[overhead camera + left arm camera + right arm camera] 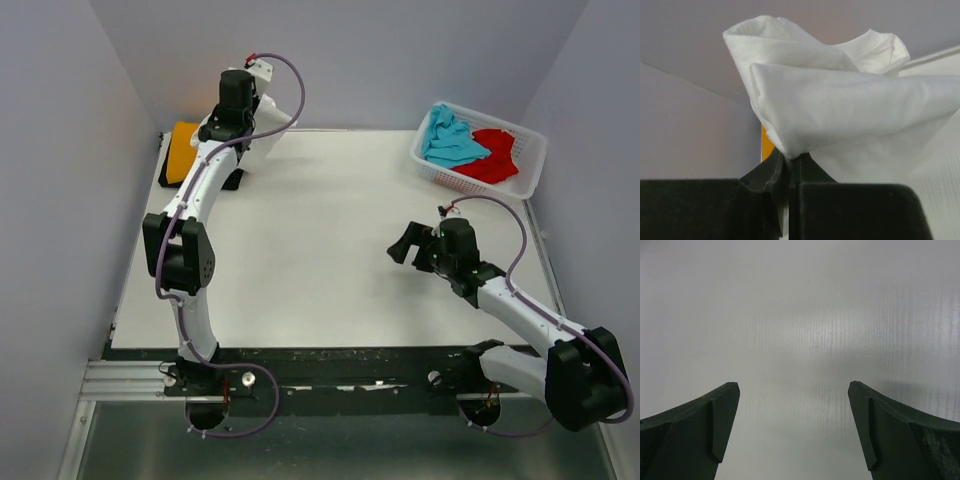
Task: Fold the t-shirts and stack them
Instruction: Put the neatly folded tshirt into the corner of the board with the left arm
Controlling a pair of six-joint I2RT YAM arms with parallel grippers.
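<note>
My left gripper [790, 160] is shut on a bunched fold of the white t-shirt [850, 105], which billows up in front of the wrist camera. In the top view this gripper [248, 118] is at the table's far left corner, with the white t-shirt [277, 122] hanging beside it. The folded orange-yellow t-shirt [182, 148] lies just left of it on something black [234, 180]. An orange strip [766, 142] shows behind the jaws. The turquoise t-shirt [450, 140] and red t-shirt [495, 155] lie crumpled in the basket. My right gripper [405, 243] [794, 390] hangs open over bare table.
The white lattice basket [532, 165] stands at the far right corner. Grey walls close in the table on the left, back and right. The black rail [330, 365] with both arm bases runs along the near edge.
</note>
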